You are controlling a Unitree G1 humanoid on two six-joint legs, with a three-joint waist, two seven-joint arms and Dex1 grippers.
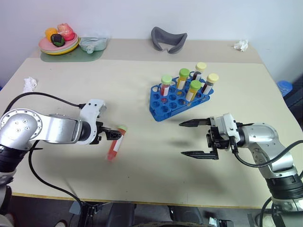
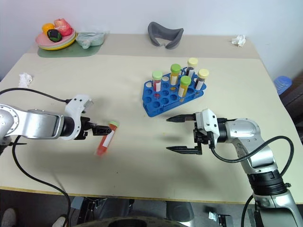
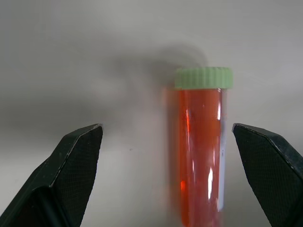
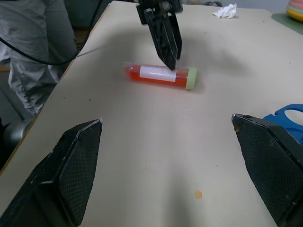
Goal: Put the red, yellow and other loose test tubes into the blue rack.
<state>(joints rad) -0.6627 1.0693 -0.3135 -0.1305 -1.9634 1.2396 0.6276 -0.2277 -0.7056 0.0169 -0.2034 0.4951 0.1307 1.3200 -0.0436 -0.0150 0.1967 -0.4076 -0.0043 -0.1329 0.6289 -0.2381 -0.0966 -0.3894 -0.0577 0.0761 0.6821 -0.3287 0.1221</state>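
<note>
The red test tube [image 1: 115, 145] with a pale green cap lies on the table near its front left. My left gripper [image 1: 111, 134] hangs just over it, open, with the tube [image 3: 199, 151] between the two fingers and nearer one of them. The right wrist view shows that gripper's tips right at the tube [image 4: 158, 74]. The blue rack [image 1: 163, 111] stands at the table's middle with several capped tubes upright in it. My right gripper [image 1: 191, 138] is open and level in front of the rack, pointing towards the red tube, with nothing in it.
A plate of toy fruit [image 1: 59, 46] and a clear container [image 1: 93, 44] sit at the back left. A grey curved object [image 1: 168, 39] lies at the back middle. Crumpled tissues lie at the left edge [image 1: 29, 84] and back right [image 1: 241, 45].
</note>
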